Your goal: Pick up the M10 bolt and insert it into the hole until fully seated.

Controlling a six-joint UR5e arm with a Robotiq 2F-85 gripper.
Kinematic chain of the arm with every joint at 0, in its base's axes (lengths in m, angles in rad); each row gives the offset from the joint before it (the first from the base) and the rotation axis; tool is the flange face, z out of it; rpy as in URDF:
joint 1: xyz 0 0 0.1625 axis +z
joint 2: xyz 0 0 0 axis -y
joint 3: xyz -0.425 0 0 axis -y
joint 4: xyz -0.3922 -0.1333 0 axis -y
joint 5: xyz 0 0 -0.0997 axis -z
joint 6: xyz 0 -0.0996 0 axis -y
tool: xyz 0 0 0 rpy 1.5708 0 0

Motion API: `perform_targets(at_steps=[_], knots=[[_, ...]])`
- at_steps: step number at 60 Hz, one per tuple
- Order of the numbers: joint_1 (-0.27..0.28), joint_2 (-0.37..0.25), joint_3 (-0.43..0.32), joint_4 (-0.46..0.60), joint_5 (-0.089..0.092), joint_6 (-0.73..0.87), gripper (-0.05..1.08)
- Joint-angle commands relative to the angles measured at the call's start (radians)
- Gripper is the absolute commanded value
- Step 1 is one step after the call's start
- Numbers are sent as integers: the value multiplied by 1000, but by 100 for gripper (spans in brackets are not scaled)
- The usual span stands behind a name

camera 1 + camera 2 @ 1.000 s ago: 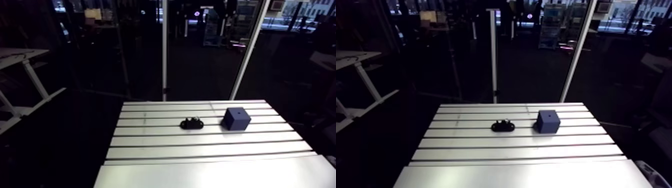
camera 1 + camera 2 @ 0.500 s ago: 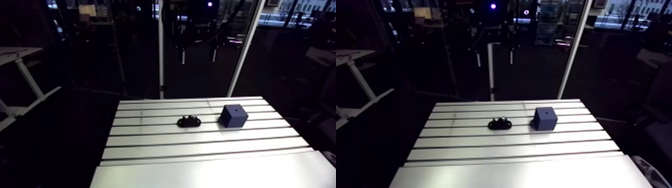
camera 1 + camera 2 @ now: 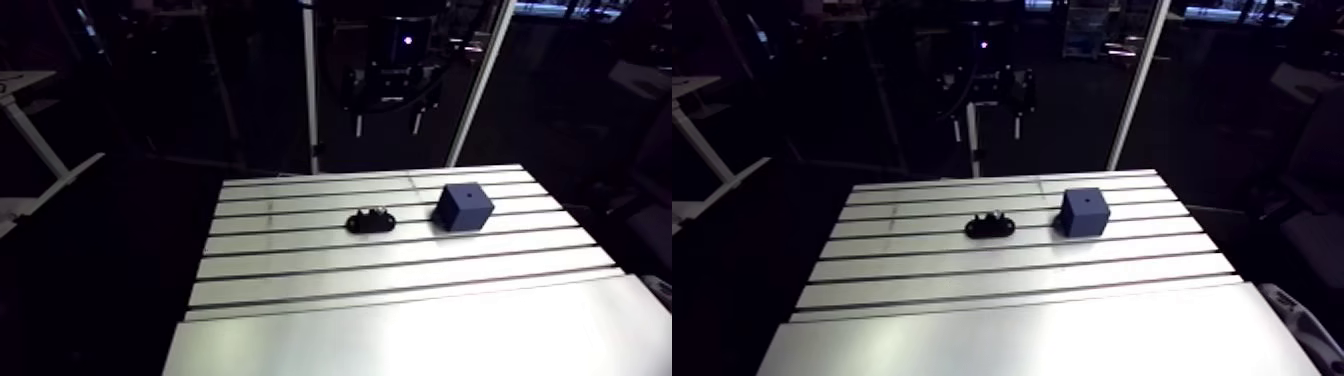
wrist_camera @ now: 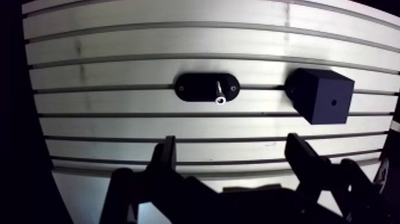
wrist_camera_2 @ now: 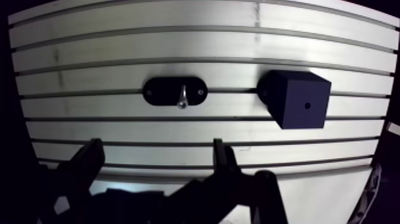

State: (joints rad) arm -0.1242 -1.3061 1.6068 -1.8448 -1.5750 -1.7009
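Shiny bolt in black oval holder

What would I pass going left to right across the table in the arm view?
First the black oval holder, then the dark blue cube.

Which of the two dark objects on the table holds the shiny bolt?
The flat black oval holder, with the bolt at its middle; the blue cube beside it shows only a small hole.
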Motion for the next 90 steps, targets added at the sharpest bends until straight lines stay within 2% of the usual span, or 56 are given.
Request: perform_targets(at_steps=[1,9,16,36,90], knots=[[-4,41,12,-9,14,19,1],[-6,47,21,-31,13,19,1],[-6,50,38,-60,4,19,1],[-6,70,68,-87,-1,22,1],[-14,119,90,-89,-1,10,3]])
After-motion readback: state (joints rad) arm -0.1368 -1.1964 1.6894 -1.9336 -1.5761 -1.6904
